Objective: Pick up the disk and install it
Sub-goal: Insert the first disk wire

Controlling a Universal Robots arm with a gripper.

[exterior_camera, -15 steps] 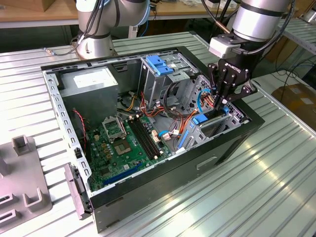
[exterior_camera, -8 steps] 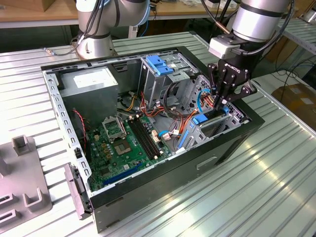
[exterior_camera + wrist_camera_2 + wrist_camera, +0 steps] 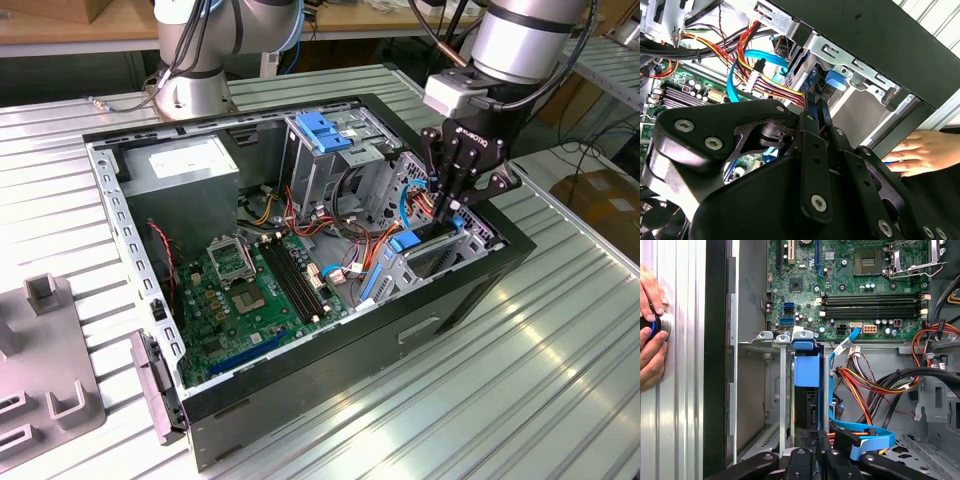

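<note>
Gripper: black, angular linkage fingers at the end of a silver arm, lowered into the open computer case (image 3: 200, 420) at the corner on the exterior view's right. Gripper (image 3: 447, 200) fingers are drawn close together around the top edge of the disk — clamped on it as far as the first wrist view shows.
Disk: stands on edge in the drive bay (image 3: 762, 390), a grey sheet-metal slot beside the case's black side wall. Disk (image 3: 806, 385) shows a bright blue plastic carrier tab at its far end and a dark metal body nearer the fingers.
Exterior view: shows the whole case lying open on a ribbed aluminium table (image 3: 520, 380), with a green motherboard (image 3: 245, 295), a tall metal cage (image 3: 330, 150) topped by a blocky blue tab, and a grey moulded fixture (image 3: 45, 370) on the exterior view's left.
First wrist view: looks along the disk into the bay; a person's hand (image 3: 651, 335) rests on the table outside the case, fingers around a round knob-like object with a blue ring.
Second wrist view: the gripper's matte black links and silver screws up close; a hand (image 3: 920, 152) lies flat beyond the case edge. Glossy blue flat cable (image 3: 747, 65) and red-yellow wire bundle (image 3: 775, 82) cross behind.
</note>
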